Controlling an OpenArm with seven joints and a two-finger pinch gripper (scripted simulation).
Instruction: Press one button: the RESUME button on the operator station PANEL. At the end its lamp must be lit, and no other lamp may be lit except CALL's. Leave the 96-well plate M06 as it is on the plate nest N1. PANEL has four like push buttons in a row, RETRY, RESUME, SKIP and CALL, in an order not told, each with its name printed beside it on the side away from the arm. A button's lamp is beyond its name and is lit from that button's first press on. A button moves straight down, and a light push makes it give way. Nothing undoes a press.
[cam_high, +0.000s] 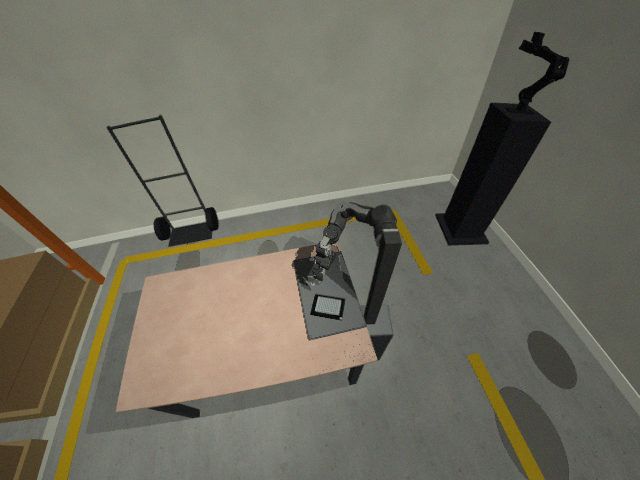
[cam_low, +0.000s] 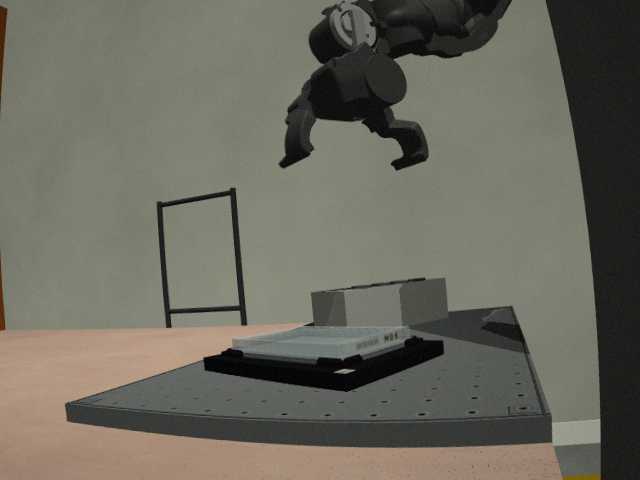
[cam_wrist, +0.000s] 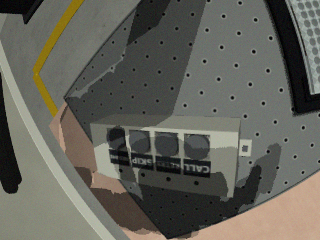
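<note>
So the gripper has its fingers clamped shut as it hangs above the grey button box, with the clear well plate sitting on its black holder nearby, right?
Not quite: the gripper is wide open, its two dark fingers spread apart with nothing between them, as the exterior view shows. The rest holds: it hangs above the grey button box, and the clear well plate sits on its black holder nearby.
</note>
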